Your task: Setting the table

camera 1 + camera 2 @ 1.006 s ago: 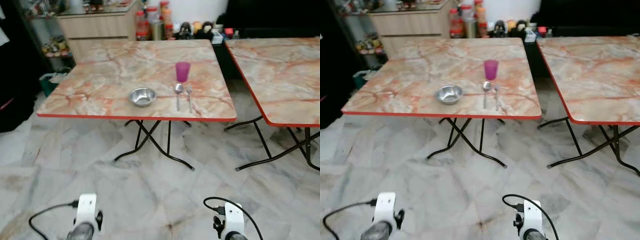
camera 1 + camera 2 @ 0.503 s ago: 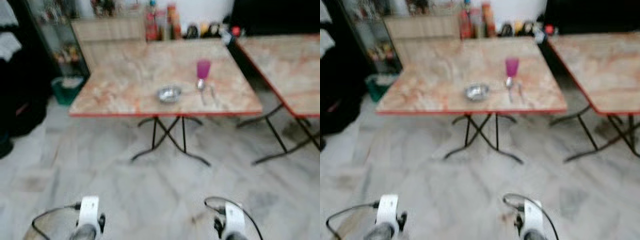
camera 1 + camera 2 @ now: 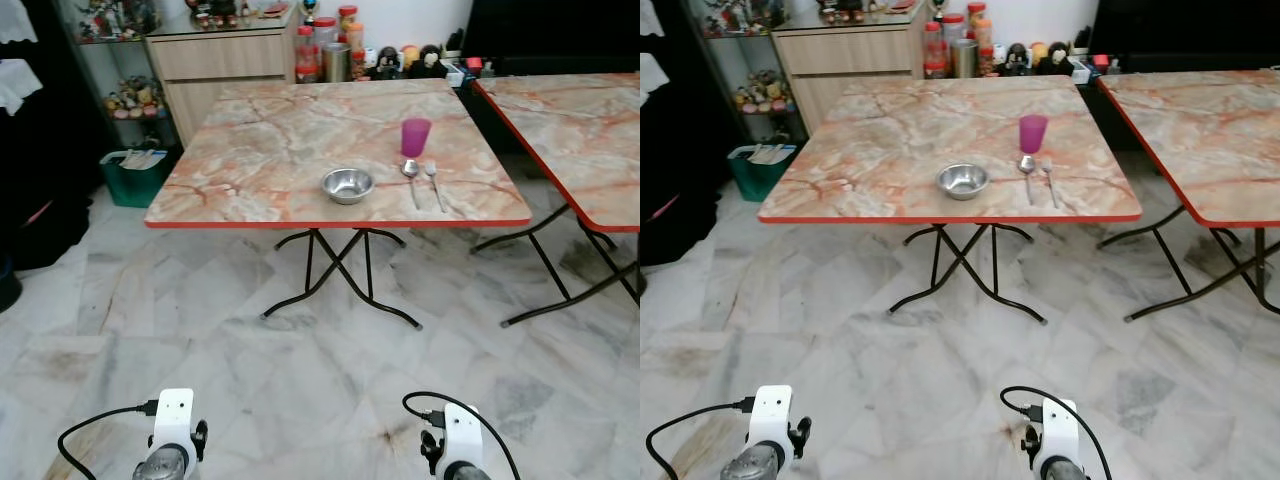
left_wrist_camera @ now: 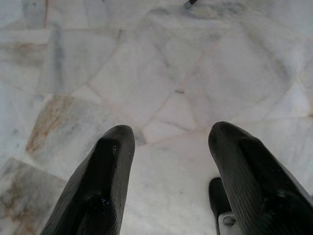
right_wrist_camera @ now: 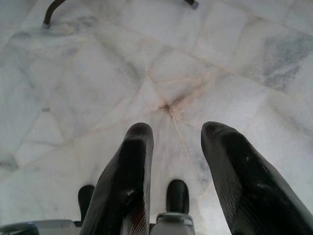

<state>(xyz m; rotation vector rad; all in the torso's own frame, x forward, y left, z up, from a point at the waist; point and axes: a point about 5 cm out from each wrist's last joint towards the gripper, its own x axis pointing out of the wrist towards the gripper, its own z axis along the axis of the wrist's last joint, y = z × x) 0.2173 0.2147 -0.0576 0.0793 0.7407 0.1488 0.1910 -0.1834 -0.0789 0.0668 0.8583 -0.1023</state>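
Here, spoon (image 3: pixel 411 178) and fork (image 3: pixel 434 183) lie parallel, handles toward robot; both grippers spread, empty.

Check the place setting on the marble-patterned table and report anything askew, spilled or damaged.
Nothing stands out. The round steel bowl sits upright, the pink plastic cup stands upright, and the metal spoon and metal fork lie side by side below it.

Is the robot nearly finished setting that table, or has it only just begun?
One place looks laid: a steel bowl, a pink cup, and a spoon and fork side by side near the table's front edge. Nothing is in hand: the left hand and right hand hang open and empty above the floor, away from the table. Whether more places are planned, I can't tell.
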